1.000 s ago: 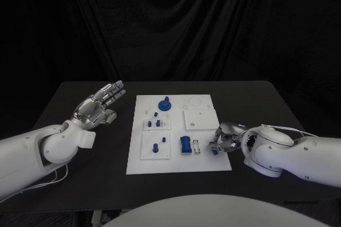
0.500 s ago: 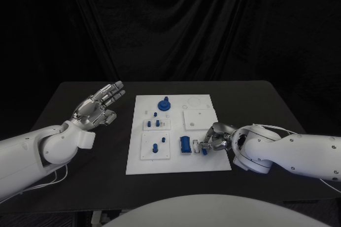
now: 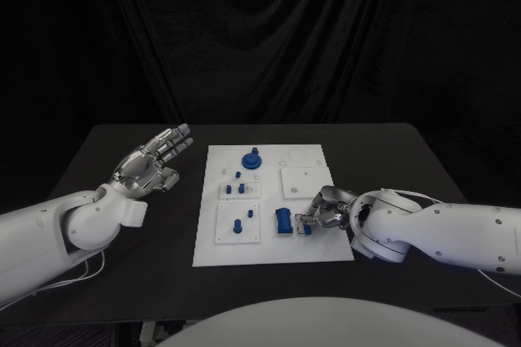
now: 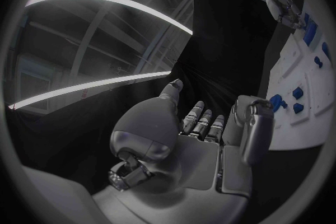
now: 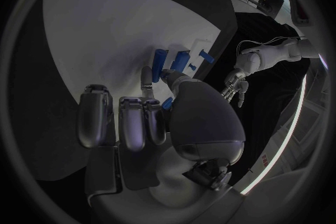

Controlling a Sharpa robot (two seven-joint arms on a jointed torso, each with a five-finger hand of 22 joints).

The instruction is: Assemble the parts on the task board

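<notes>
Over the last second the right hand point(image 3: 322, 214) has crept leftward across the board's point(image 3: 326, 251) near right corner, and now sits just beside the tall blue block point(image 3: 282, 221).

Going left to right: the left hand point(image 3: 152, 160) hovers over bare table well apart from the board, fingers spread, holding nothing. On the board, a round blue part point(image 3: 251, 162) stands at the far end, and small blue pieces point(image 3: 237, 188) sit in the middle plates (seated or merely resting, I can't say). Then comes the block, then the right hand, fingers curled close around a small blue piece point(image 5: 167, 103) beside it. Whether that piece is truly gripped, I cannot tell.

My guess is the job is partway along: several parts look placed, this one isn't home yet.
</notes>
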